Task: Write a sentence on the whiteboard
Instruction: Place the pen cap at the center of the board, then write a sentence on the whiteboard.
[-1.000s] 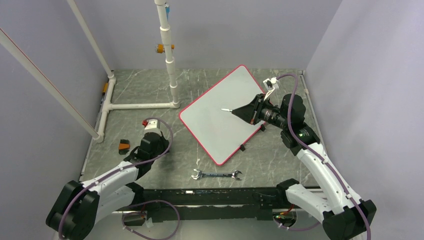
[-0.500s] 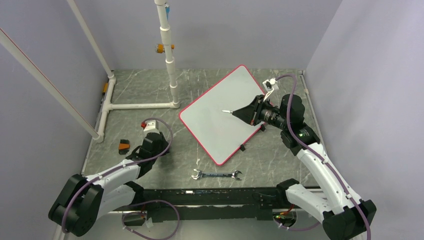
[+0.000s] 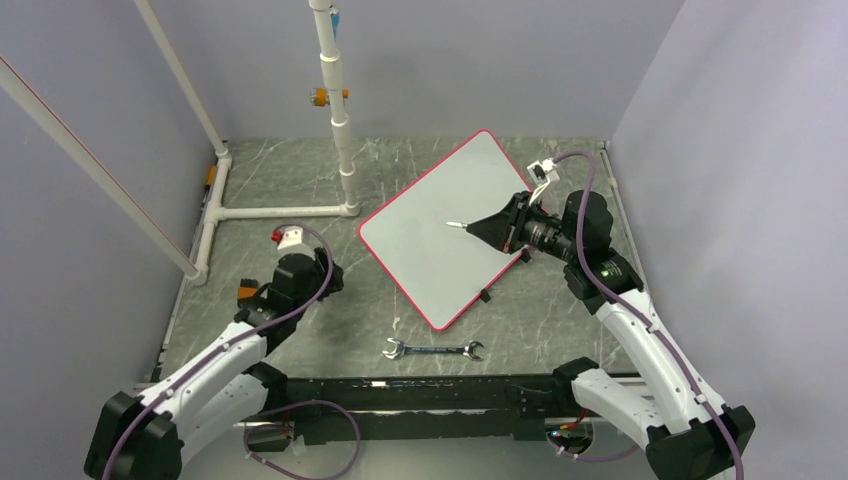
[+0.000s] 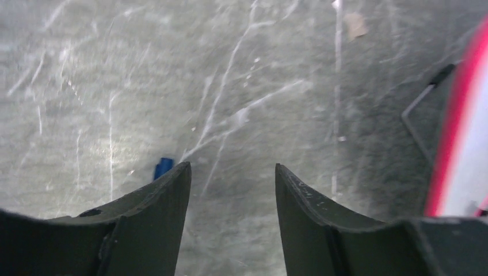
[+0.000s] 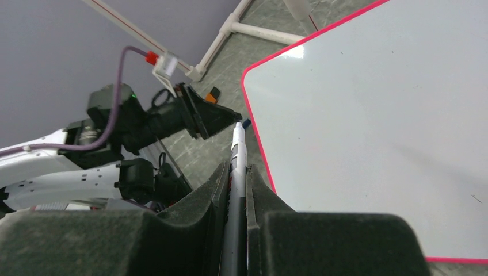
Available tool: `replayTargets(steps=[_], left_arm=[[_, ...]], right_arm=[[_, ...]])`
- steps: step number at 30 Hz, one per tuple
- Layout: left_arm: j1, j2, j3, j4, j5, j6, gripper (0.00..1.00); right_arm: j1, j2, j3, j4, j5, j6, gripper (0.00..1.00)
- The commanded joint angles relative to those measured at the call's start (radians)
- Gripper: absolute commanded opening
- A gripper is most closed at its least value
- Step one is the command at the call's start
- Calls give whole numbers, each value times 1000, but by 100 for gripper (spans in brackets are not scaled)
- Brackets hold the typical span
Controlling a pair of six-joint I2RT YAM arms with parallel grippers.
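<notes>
The whiteboard [image 3: 440, 235] is propped up cornerwise on the grey worktop [image 3: 290, 180], right of centre. The right fingers [image 3: 490, 224] are clenched on a marker [image 3: 456, 223], its tip over the board. The left fingers [image 4: 172, 190] are released, nothing between them, above bare worktop near a small blue cap [image 4: 163, 168]. A wrench [image 3: 433, 350] lies between the board and the arm bases. A white pipe frame [image 3: 285, 211] stands beside the board's left corner.

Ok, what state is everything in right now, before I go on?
whiteboard: propped up at a slant, blank
right pincer: shut on the marker
marker: tip over the whiteboard, contact unclear
left pincer: open, empty
wrench: lying loose, untouched
</notes>
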Motion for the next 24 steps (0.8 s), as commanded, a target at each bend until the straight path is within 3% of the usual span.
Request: replayTargets(steps=[1, 6, 11, 17, 24], left_arm=[[-3, -82, 156, -128, 57, 79, 62], [-3, -131, 343, -252, 123, 230, 70], [-2, -53, 629, -389, 273, 371, 75], [12, 192, 936, -528, 499, 521, 77], [94, 529, 1122, -490, 810, 494, 69]], right_arm=[[-3, -26, 34, -18, 18, -27, 0], [-3, -33, 31, -26, 25, -32, 0], [-3, -37, 37, -46, 33, -43, 0], [-3, -36, 46, -81, 57, -62, 0], [-4, -23, 44, -86, 81, -63, 0]])
